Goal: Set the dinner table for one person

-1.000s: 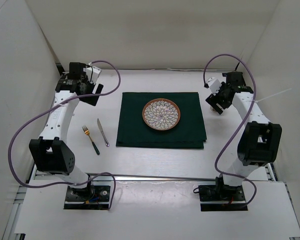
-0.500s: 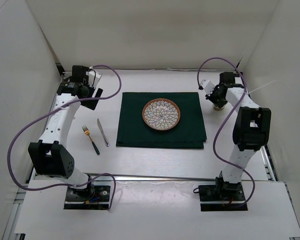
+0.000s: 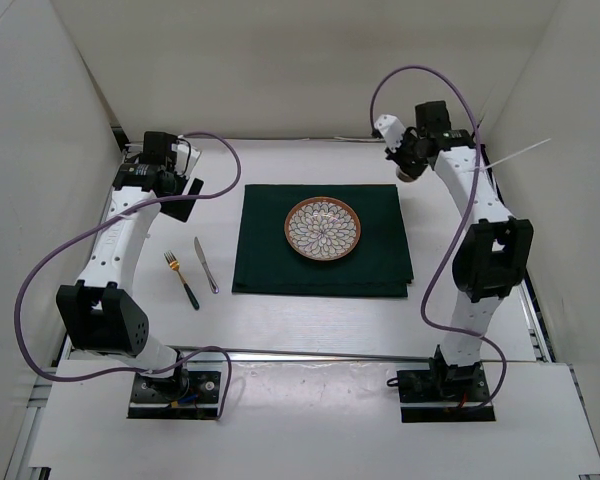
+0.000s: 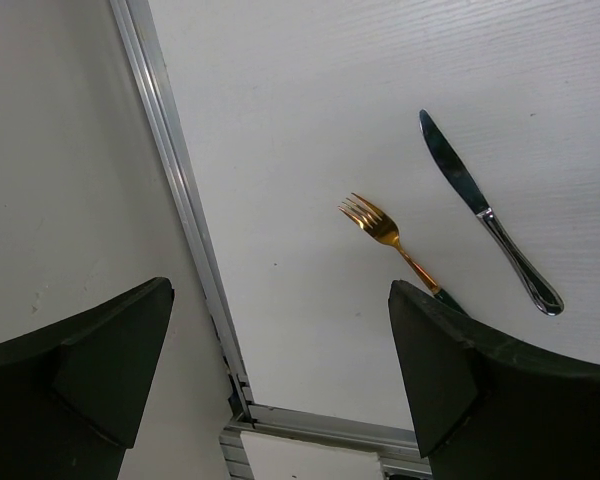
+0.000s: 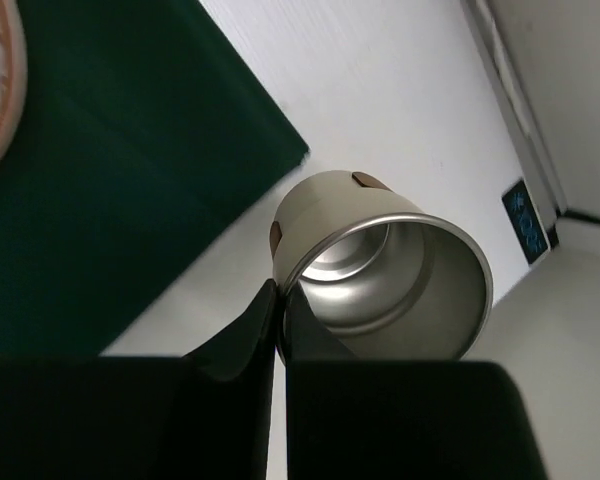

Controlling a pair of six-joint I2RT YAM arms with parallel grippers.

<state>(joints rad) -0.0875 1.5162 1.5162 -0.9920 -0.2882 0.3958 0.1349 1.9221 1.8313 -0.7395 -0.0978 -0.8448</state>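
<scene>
Metal cup (image 5: 380,265), pinched by its rim in the closed right gripper (image 5: 280,300), seemingly hangs just above the white dinner table (image 3: 310,320) off the green cloth's (image 3: 325,240) far right corner, while the left gripper (image 4: 280,350) gapes wide, empty.

A cloth (image 3: 270,240) lies mid-surface (image 3: 310,320), with a plate (image 3: 323,227) on its middle. Left of the cloth lies a knife (image 3: 206,265), and left of that a fork (image 3: 180,278). A cup (image 5: 340,205) is by the cloth's far right corner.
</scene>
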